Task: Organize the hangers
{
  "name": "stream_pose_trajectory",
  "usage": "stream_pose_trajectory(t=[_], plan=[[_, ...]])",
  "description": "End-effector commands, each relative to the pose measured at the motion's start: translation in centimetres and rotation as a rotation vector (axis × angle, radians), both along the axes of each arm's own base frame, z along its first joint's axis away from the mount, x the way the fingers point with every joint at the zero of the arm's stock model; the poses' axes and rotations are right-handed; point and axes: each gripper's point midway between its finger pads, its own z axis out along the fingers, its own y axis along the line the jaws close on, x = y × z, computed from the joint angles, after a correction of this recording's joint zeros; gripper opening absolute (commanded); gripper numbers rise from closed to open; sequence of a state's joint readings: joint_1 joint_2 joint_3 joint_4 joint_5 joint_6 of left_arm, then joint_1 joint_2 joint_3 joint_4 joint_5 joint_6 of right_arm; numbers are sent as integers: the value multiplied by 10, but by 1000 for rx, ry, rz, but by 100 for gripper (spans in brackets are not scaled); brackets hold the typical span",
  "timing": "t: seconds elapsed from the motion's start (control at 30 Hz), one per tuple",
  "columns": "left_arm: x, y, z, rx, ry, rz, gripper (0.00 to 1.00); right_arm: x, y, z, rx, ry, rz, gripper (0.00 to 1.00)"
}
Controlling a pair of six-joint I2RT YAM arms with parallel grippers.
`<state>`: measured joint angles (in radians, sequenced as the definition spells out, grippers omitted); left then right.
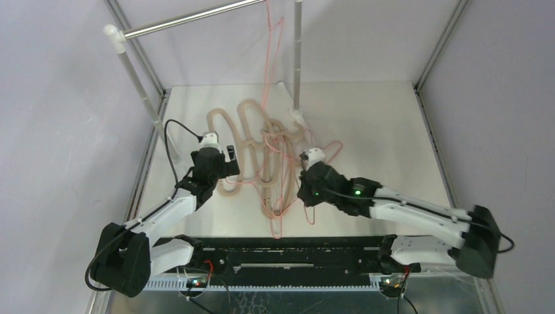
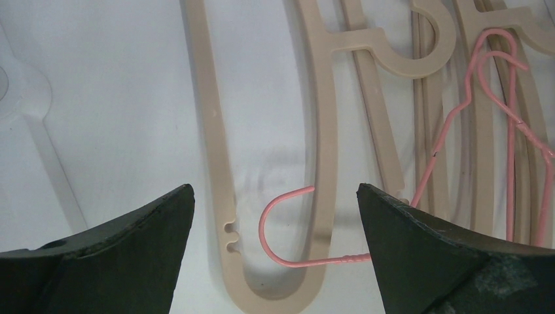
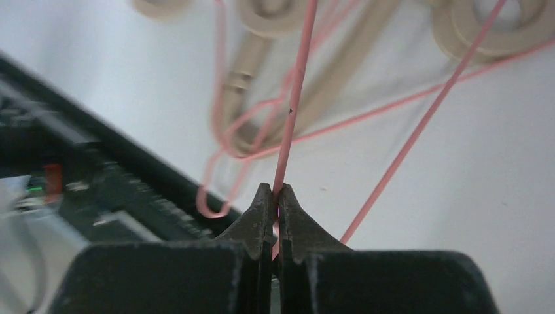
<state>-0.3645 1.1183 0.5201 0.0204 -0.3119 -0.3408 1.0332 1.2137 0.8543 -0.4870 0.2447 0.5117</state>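
We see thick hangers (image 1: 252, 150) piled mid-table (image 1: 386, 131), with wire hangers (image 1: 288, 167) tangled over them and trailing toward the near edge. The left gripper (image 2: 275, 196) is at the pile's left, above a thick hanger's looped end. The right gripper (image 3: 275, 193) is at the pile's right, clamped on one wire. The rail (image 1: 190, 19) is behind the pile, with another wire hanger up beside its right end.

The right gripper (image 3: 275, 196) has its jaws closed on a thin pink wire hanger (image 3: 296, 98). The wire runs from the jaw tips up to the top edge of the view. A second pink wire (image 3: 425, 121) crosses diagonally on the right. Blurred beige hangers (image 3: 239, 72) lie on the white bench (image 3: 471, 183). A pink hook (image 3: 208, 199) overlaps the edge of the dark strip (image 3: 98, 170) at left.
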Motion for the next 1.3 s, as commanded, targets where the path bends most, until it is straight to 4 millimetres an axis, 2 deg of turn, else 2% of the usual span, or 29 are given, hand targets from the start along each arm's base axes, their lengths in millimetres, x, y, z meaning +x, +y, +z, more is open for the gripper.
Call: stream_pose_trajectory(t=[0.0,0.1,0.17,0.37,0.57,0.73,0.77,0.87,1.07,1.27], plan=[[5,0,9,-10,-41,14,99,-19,16,73,282,23,114,0],[5,1,10,-9,-45,18,99,-28,23,105,432,48,179,0],[4,2,11,-8,-48,23,99,-33,27,119,491,64,215,0],[4,2,12,-8,-51,25,100,-45,53,144,568,130,358,0],[4,3,13,-7,-54,28,100,-48,74,167,584,113,447,0],[6,2,13,-9,-55,25,99,-41,89,199,603,22,464,0],[6,2,13,-7,-53,23,100,-39,92,214,631,-8,475,0],[6,2,13,-7,-55,23,100,-33,102,235,668,-55,476,0],[5,2,14,-7,-58,22,100,-11,124,282,783,-150,437,0],[4,3,17,-8,-65,22,99,23,149,316,878,-215,354,0]])
